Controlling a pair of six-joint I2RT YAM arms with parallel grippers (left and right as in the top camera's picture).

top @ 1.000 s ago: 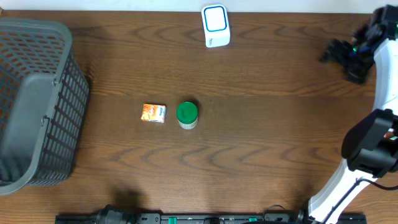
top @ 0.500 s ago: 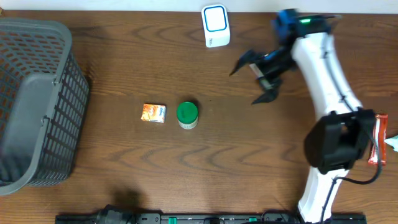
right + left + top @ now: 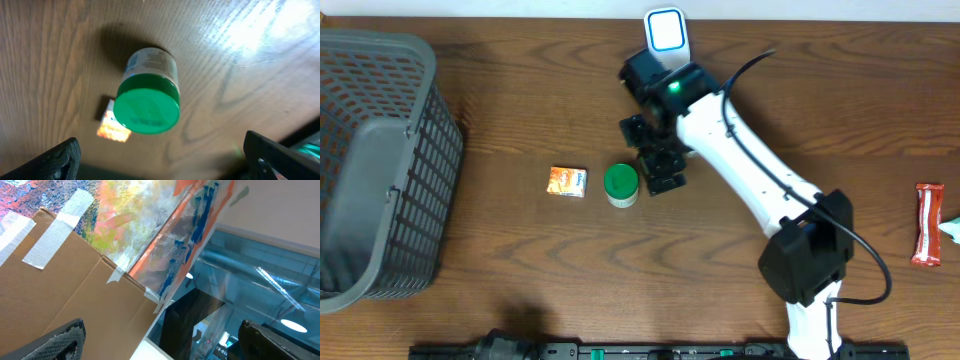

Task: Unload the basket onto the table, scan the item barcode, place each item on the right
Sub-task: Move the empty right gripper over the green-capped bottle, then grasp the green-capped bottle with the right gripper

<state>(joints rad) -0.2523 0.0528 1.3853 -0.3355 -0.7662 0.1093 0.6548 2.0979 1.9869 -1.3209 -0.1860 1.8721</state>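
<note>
Swinging in from the table (image 3: 500, 270) edge, the right arm (image 3: 750, 170) has reached the green-lidded jar (image 3: 621, 185).
Its right gripper (image 3: 655, 157), jaws wide apart and empty, hovers just right of the upright jar at mid-table; the left arm is outside the overhead view.

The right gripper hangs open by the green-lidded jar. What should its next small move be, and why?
Probably ease the right gripper toward the green-lidded white jar and lower it around the jar. Its jaws stand wide and hold nothing. The jar stands upright just beside them, apart from the small orange carton, and seems to need lifting before it can face the white and blue scanner.
</note>
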